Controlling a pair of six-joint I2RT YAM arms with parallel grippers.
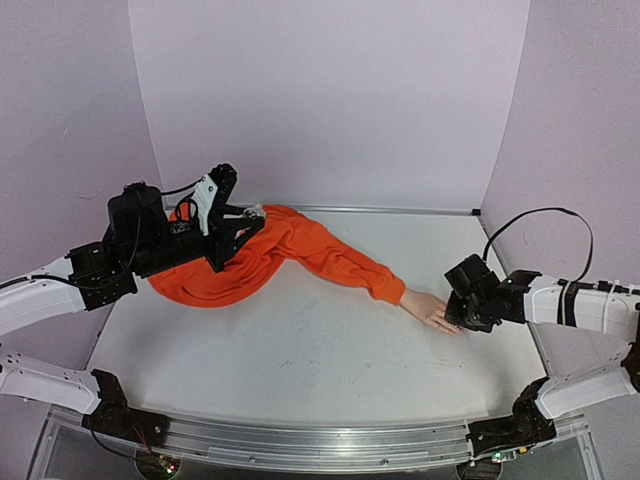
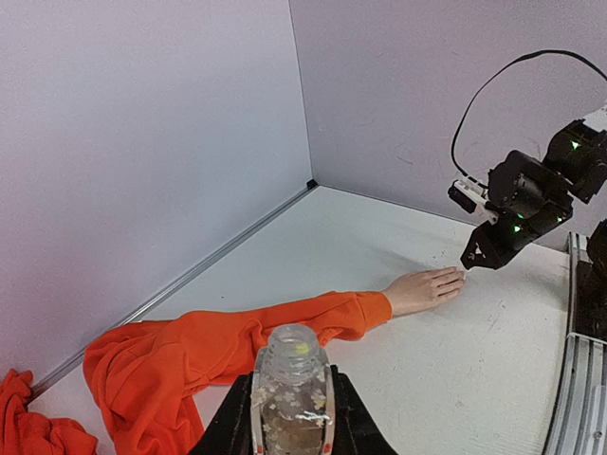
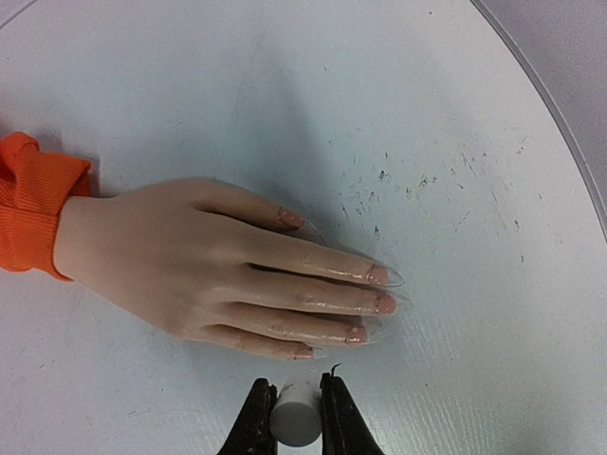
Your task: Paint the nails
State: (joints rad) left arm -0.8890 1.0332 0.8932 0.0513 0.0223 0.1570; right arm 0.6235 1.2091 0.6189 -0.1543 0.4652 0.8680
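The right gripper [image 3: 295, 393] is squeezed onto a white round piece [image 3: 296, 417]. Only the round end of that piece shows, and the rest is hidden between the fingers [image 3: 256, 422], which are cut off by the bottom edge. A thin dark curl sits just past one fingertip. It may be a brush hair, but it is too small to tell.

The mannequin hand [image 3: 190, 270] lies flat on the table [image 3: 427, 114], right in front of this gripper. The nails [image 3: 377, 275] look pink and shiny. The little finger's nail is the one closest to the gripper, just ahead of its tips, and the other nails are farther out. The thumb nail is the farthest. I cannot tell if the white piece touches any finger. The orange sleeve [image 3: 28, 213] starts at the wrist, off to one side of the gripper, and most of it is cut off there.

From above, the right gripper [image 1: 470, 305] covers the fingertips of the mannequin hand [image 1: 428, 308], so no nails can be seen there.

The left gripper [image 2: 292, 412] is clamped on a small clear bottle [image 2: 292, 355], which stands up straight with its top open. Its lower part is hidden by the fingers. From this gripper, the mannequin hand [image 2: 424, 287] is far ahead across the table, and its nails are too tiny to make out. The orange sleeve [image 2: 237, 346] runs from just below the bottle out to that hand.
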